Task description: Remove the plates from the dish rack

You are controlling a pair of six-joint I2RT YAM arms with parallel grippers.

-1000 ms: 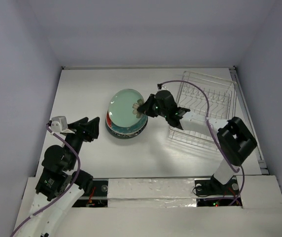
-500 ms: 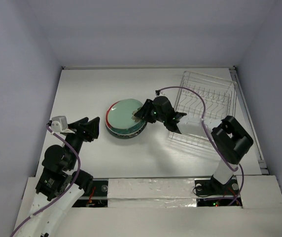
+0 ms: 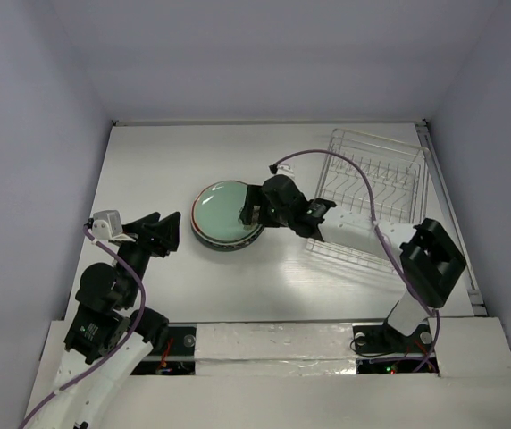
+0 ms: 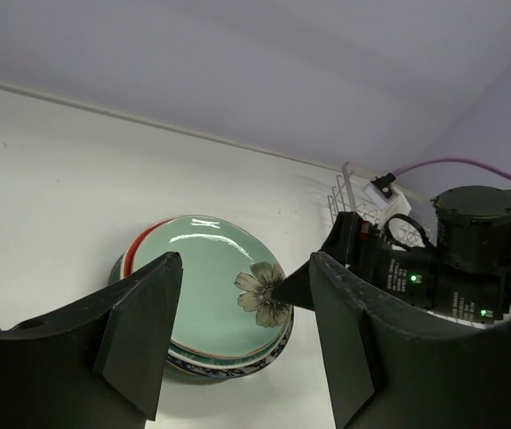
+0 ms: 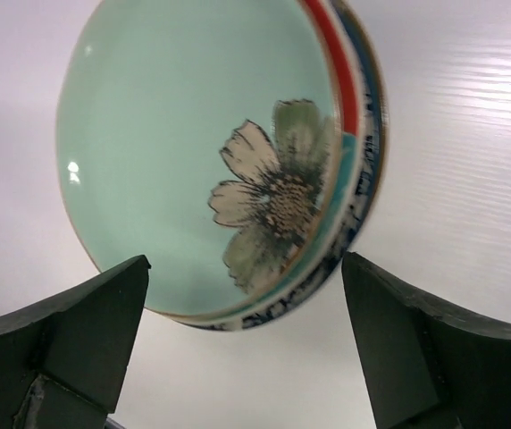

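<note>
Just lowered the glossy pale green flower plate (image 3: pixel 220 207), tilted 1 s ago, flat onto the stack of round glazed plates (image 3: pixel 230 244) on the matte white tabletop (image 3: pixel 148 170). Leaves right gripper (image 3: pixel 248 212) spread beside its flowered rim, pinching nothing; left gripper (image 3: pixel 168 231) likewise spread, idle nearby. Seemingly finishes unloading the thin silvery wire dish rack (image 3: pixel 376 174).

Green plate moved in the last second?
Yes. The green plate tipped down flat onto the stack, which stayed put left of the dish rack.
</note>
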